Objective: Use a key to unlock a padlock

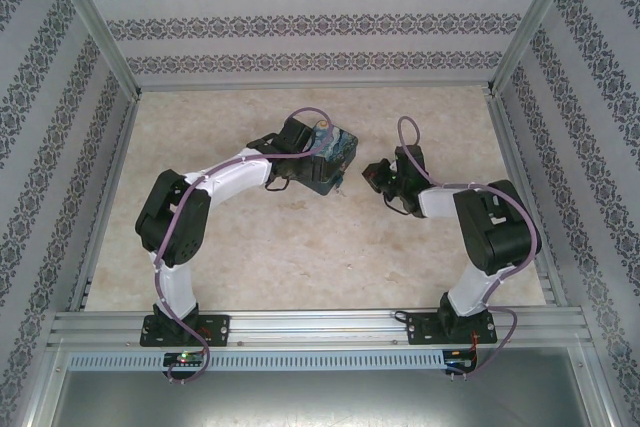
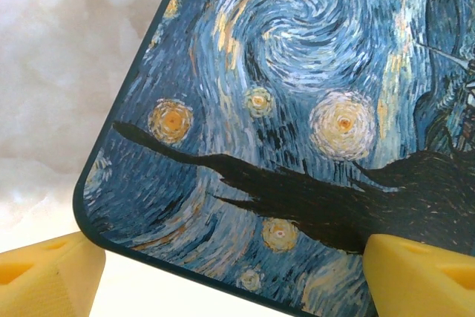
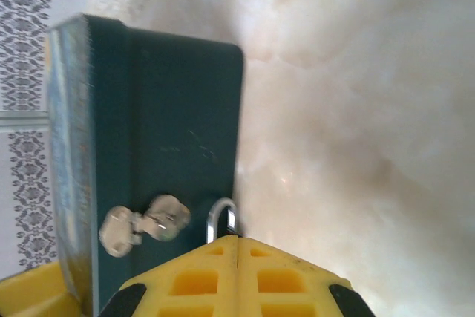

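From overhead, both arms bend inward: the left gripper sits over a blue tin, the right gripper just beside it. At the left wrist, the fingers are spread wide, with the tin's lid just ahead. At the right wrist, the fingers are pressed together, a silver loop upright at their tips. The key is too small to tell.

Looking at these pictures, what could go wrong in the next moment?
1. The left gripper stands open around a corner of the blue tin, not clamping it; a push could slide the tin on the table.
2. The right gripper is shut, a small metal loop just past its tips, near the silver latch; if only thinly pinched, that piece may twist or slip.
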Robot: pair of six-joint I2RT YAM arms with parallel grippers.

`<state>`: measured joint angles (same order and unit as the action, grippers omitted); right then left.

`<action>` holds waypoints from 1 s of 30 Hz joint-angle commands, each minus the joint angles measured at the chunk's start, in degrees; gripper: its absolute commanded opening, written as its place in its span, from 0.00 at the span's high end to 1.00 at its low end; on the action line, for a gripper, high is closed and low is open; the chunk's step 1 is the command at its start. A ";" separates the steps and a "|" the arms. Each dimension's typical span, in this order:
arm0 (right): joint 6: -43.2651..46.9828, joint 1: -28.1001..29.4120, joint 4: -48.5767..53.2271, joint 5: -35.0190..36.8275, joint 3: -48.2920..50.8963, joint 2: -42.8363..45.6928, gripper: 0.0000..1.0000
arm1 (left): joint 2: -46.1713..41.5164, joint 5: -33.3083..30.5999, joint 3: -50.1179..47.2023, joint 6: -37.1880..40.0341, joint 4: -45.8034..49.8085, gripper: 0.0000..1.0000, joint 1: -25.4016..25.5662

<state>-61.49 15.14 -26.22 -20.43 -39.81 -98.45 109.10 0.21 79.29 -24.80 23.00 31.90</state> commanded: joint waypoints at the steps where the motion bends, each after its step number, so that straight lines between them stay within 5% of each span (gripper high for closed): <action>1: 1.42 -0.06 -2.34 -1.62 1.87 1.73 1.00 | 3.75 -0.98 -0.80 2.16 8.68 0.10 0.53; 4: 1.34 0.71 -3.41 -2.63 2.78 1.95 0.99 | 3.82 -1.21 -1.00 2.05 8.56 0.10 0.57; 9: 1.78 2.33 -3.36 -1.72 1.93 1.65 0.85 | 3.75 -2.22 -0.56 2.47 8.69 0.09 0.20; 30: 0.49 13.67 4.29 -3.52 -30.72 -18.25 0.92 | -6.48 -3.28 -0.48 2.30 11.03 0.05 -8.26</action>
<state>-60.29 27.14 -22.50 -22.00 -68.51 -116.46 106.28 -3.07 79.77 -23.55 31.44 24.25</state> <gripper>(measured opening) 0.083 0.948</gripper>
